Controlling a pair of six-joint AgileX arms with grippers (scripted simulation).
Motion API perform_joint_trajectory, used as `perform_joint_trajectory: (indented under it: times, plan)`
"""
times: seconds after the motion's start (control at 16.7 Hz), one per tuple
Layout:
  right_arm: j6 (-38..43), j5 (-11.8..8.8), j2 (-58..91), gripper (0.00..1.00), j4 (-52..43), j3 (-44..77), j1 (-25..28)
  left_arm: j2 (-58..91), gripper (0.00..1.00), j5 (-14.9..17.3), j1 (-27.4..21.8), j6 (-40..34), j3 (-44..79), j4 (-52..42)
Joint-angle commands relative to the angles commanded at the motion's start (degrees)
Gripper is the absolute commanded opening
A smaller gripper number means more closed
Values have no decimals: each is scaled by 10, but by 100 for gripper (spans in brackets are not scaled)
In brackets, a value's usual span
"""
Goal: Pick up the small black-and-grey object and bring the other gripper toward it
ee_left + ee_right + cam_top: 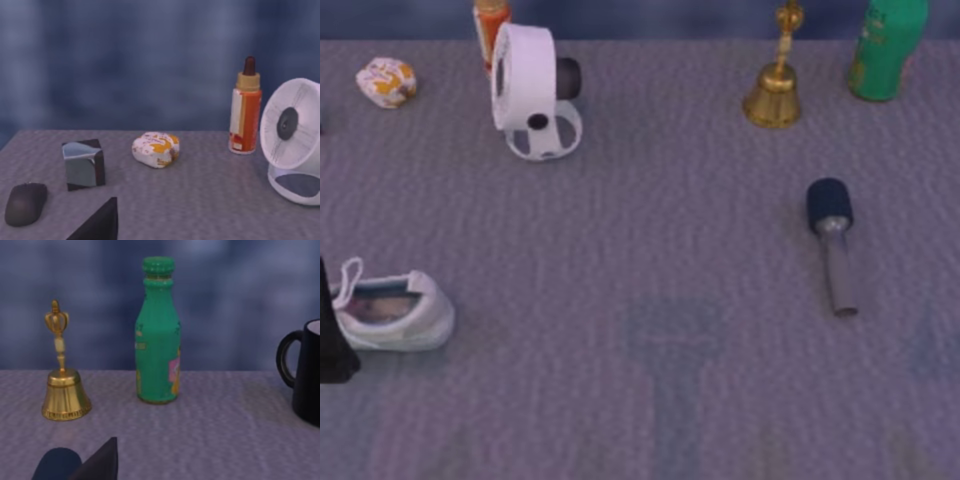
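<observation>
While the microphone (833, 255) lies flat on the table (650, 250) at its right side, head toward the brass bell (775, 90) and green bottle (885, 45), nothing grips it. Only one dark finger of each gripper shows in the wrist views; whether either is spread cannot be told.

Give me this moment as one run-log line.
stage: pre-grasp | small black-and-grey object: lying flat on table, right side, untouched | nearest: brass bell, apart | arms: neither gripper over the object
</observation>
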Motion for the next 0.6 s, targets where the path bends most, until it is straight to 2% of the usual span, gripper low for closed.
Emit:
perform_joint_trajectory:
  times: [0.3, 0.6]
  plan:
    - [9, 3, 36, 100, -28, 32, 11, 0, 100, 0, 0, 0, 0, 0]
    - [53, 16, 216, 100, -143, 176, 57, 0, 100, 0, 0, 0, 0, 0]
